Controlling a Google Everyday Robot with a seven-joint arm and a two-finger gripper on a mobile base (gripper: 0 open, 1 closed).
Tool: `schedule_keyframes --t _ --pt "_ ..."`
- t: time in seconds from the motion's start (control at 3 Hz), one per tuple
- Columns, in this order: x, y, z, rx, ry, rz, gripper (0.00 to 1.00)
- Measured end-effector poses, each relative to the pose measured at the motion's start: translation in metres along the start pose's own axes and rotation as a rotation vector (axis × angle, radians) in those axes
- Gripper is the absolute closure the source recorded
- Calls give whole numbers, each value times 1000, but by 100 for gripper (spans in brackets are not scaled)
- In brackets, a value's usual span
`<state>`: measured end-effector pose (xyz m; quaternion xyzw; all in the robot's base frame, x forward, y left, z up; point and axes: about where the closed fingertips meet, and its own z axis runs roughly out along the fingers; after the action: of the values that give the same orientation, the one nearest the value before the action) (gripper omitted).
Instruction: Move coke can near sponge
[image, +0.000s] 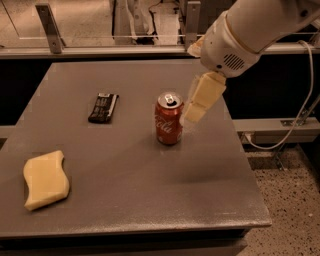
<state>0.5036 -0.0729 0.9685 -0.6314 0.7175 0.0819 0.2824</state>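
The red coke can (169, 119) stands upright near the middle of the grey table (150, 200), silver top and pull tab showing. The pale-yellow sponge (45, 179) with wavy edges lies flat at the front left of the table, far from the can. My gripper (201, 98) hangs from the white arm (250, 30) coming in from the upper right. It sits just right of the can's top, close beside it and well above the table. It holds nothing.
A flat black wrapped bar (103, 107) lies left of the can. A metal rail with posts (50, 27) runs behind the table. A grey cable (300, 117) hangs off the right side. The speckled floor (290, 210) lies right of the table.
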Motion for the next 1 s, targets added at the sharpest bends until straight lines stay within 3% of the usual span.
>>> schedule_keyframes --t 0.33,0.67,1.0 --pt "-22 9 29 -49 -9 -12 0" --pt "-20 7 64 -82 45 23 0" --pt "-2 -2 94 -95 104 85 0"
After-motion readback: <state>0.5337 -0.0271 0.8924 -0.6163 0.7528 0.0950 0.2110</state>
